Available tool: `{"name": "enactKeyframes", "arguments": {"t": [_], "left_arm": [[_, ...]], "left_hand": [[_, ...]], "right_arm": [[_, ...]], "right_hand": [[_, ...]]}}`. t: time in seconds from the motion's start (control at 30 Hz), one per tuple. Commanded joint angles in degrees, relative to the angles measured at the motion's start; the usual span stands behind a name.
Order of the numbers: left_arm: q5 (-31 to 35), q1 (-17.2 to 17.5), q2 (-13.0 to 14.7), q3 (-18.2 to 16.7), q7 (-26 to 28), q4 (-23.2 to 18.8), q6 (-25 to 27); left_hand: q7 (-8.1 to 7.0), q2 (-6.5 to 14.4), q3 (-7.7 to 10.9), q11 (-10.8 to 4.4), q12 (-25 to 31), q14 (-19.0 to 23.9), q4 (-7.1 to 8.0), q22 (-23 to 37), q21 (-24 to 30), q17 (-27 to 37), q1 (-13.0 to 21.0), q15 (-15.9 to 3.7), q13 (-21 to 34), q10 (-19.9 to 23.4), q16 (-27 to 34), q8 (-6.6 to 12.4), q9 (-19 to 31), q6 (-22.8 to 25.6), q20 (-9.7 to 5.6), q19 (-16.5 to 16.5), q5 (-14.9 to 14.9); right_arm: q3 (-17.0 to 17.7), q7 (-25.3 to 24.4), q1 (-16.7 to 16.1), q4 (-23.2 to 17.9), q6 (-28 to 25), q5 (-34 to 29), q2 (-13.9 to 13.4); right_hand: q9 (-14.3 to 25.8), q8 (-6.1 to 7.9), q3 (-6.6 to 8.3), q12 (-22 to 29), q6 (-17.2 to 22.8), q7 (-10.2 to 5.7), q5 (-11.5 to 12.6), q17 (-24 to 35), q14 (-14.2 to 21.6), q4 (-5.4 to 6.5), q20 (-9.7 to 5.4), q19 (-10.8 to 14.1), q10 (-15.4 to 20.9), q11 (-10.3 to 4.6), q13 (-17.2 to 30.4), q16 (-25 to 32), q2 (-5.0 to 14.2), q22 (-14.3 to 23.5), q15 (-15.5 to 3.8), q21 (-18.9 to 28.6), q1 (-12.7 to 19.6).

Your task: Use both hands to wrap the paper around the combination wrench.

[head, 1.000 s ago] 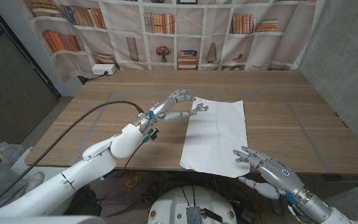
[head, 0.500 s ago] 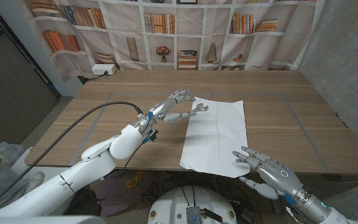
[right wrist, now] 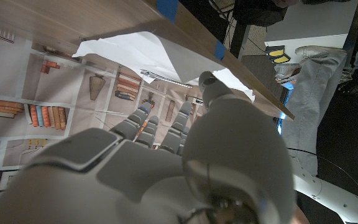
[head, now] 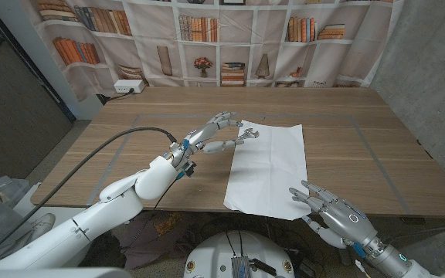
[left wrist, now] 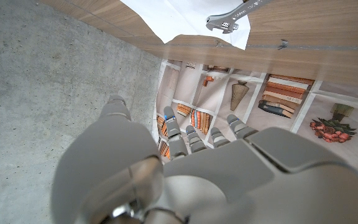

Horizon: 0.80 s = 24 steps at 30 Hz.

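A white sheet of paper (head: 273,170) lies on the wooden table (head: 346,147), reaching from mid-table to the front edge. The silver combination wrench (head: 242,137) lies at the sheet's far left corner, its open end on the paper (left wrist: 185,12). My left hand (head: 211,131) hovers over the wrench's handle with its fingers apart and curved, holding nothing; in the left wrist view the wrench (left wrist: 227,22) lies well beyond that hand (left wrist: 197,174). At the front edge my right hand (head: 337,216) is spread, fingertips at the paper's near right corner. The right wrist view shows the right hand (right wrist: 166,168), the paper (right wrist: 135,53) and the wrench (right wrist: 166,78).
A bookshelf backdrop hangs behind the table. A white power strip (head: 126,87) sits at the back left corner. A black cable (head: 107,147) runs along my left arm. Bare wood lies left and right of the paper.
My right hand has drifted slightly down and right at the table's front edge. The left hand, wrench and paper are unchanged.
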Motion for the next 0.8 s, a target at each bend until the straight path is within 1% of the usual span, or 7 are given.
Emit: {"name": "enactKeyframes", "arguments": {"t": [0.03,0.23,0.4,0.5,0.63,0.67,0.8], "left_arm": [[0.3,0.9,0.3,-0.5,0.4,-0.9,0.2],[0.5,1.4,0.5,-0.7,0.5,-1.3,0.4],[0.6,1.6,0.5,-0.7,0.5,-1.4,0.3],[0.5,1.6,0.4,-0.6,0.5,-1.3,0.1],[0.7,1.5,0.3,-0.5,0.4,-1.3,0.1],[0.7,1.5,0.2,-0.5,0.5,-1.3,0.0],[0.8,1.6,0.2,-0.5,0.6,-1.4,0.0]], "left_hand": [[-0.10,-0.3,-0.26,-0.18,0.2,-1.1,0.05,0.3,0.4,0.2,0.1,-0.40,0.1,0.4,0.2,-0.29,0.0,0.5,-0.05,0.0,0.3],[-0.12,-0.4,-0.35,-0.20,0.2,-1.1,0.06,0.3,0.4,0.1,0.1,-0.37,0.1,0.5,0.2,-0.34,0.0,0.4,-0.09,0.0,0.3],[-0.10,-0.4,-0.41,-0.20,0.1,-1.1,0.07,0.3,0.4,0.1,0.0,-0.38,0.1,0.5,0.2,-0.38,0.0,0.4,-0.06,0.0,0.3],[-0.41,-0.6,-0.63,-0.46,0.1,-1.1,0.00,0.3,0.4,0.1,0.0,-0.61,0.1,0.5,0.2,-0.28,0.0,0.7,-0.35,0.0,0.3],[-0.74,-0.8,-0.80,-0.73,0.1,-1.1,-0.09,0.3,0.4,0.1,0.0,-0.85,0.1,0.6,0.2,-0.30,-0.1,0.8,-0.61,0.0,0.3],[-0.82,-0.8,-0.83,-0.76,0.1,-1.1,-0.11,0.3,0.4,0.1,0.1,-0.87,0.1,0.6,0.1,-0.28,-0.1,0.9,-0.65,0.0,0.3],[-0.61,-1.0,-0.96,-0.61,0.1,-1.1,-0.16,0.3,0.4,0.1,0.0,-0.77,0.1,0.6,0.2,-0.39,-0.2,0.7,-0.51,0.0,0.2]], "right_arm": [[-1.4,-1.4,-0.8,-0.8,-4.2,1.0,-3.4],[-1.5,-0.9,-1.6,-0.7,-4.7,1.6,-5.0],[-1.1,-0.2,-2.0,-0.5,-4.3,3.0,-6.2],[-0.6,0.4,-2.5,-0.4,-3.8,3.9,-6.7],[-0.4,0.0,-2.6,-0.3,-3.9,3.8,-6.4],[-0.5,-0.3,-2.6,-0.4,-4.4,3.3,-6.2],[-1.6,-1.5,-2.0,-0.3,-5.7,1.9,-5.6]], "right_hand": [[0.2,-0.16,0.73,-0.2,-0.4,-0.46,0.5,0.1,-0.4,-0.03,-5.06,-0.1,-0.3,-0.03,0.1,0.3,0.10,0.1,-6.46,0.1,1.4],[0.2,-0.14,0.96,-0.3,-0.7,-0.06,0.7,0.0,-0.2,-0.08,-5.00,0.1,-0.4,-0.02,0.1,0.4,-0.15,0.1,-6.53,0.2,2.1],[0.2,-0.14,0.46,-0.4,-1.1,0.42,0.7,-0.1,0.1,0.23,-4.73,0.3,-0.7,0.08,0.2,0.4,-1.21,0.1,-6.27,0.3,1.9],[0.2,-0.18,-0.26,-0.8,-1.8,1.35,0.6,0.1,0.0,1.04,-4.00,0.4,-1.7,0.34,0.2,0.5,-2.19,0.1,-5.67,0.4,0.6],[0.2,0.08,-1.50,-0.7,-2.0,2.30,0.8,0.4,0.1,2.55,-2.85,0.3,-1.4,1.58,0.2,0.7,-3.32,0.1,-4.73,0.4,-2.6],[0.2,0.14,-1.57,-0.7,-1.9,2.39,0.9,0.4,0.1,2.66,-2.83,0.4,-1.4,1.72,0.2,0.7,-3.35,0.1,-4.75,0.4,-2.8],[0.2,0.46,-0.73,-0.4,-1.4,1.55,1.4,0.3,0.9,1.87,-3.27,0.7,-0.5,0.90,0.1,0.9,-2.39,0.1,-5.67,0.5,-1.6]]}}
